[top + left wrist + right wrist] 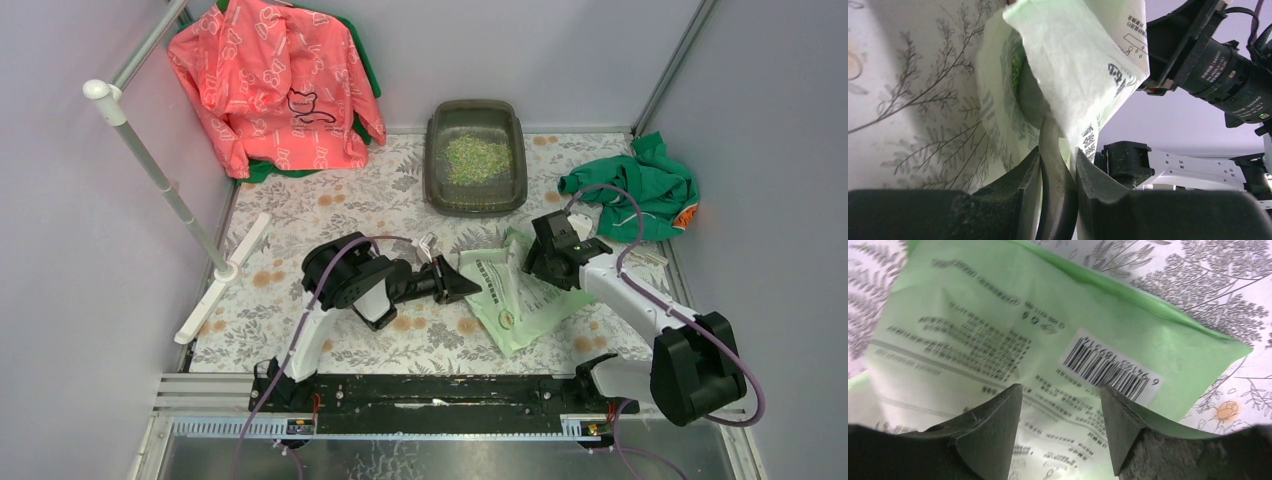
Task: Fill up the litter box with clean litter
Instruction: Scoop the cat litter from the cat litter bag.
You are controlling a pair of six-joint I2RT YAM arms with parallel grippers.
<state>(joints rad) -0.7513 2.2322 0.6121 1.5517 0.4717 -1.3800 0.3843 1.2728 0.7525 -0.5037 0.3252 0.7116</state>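
Note:
The litter box [432,150] stands at the back centre, holding a loose heap of clean litter [477,157]. A light green printed bag [510,300] lies on the flowered table between my grippers. My left gripper [462,283] is shut on the handle of a small grey scoop [1055,170], whose far end reaches into the bag's open mouth [1083,65]. My right gripper [537,262] is open just above the bag's far end. In the right wrist view its jaws [1062,410] are spread over the printed side and barcode [998,325], holding nothing.
A pink jacket [275,80] hangs at the back left on a white rail [160,175]. A white bar [222,278] lies at the left edge. A crumpled green cloth [640,185] lies at the back right. The right arm's black wrist [1218,65] is close to the left gripper.

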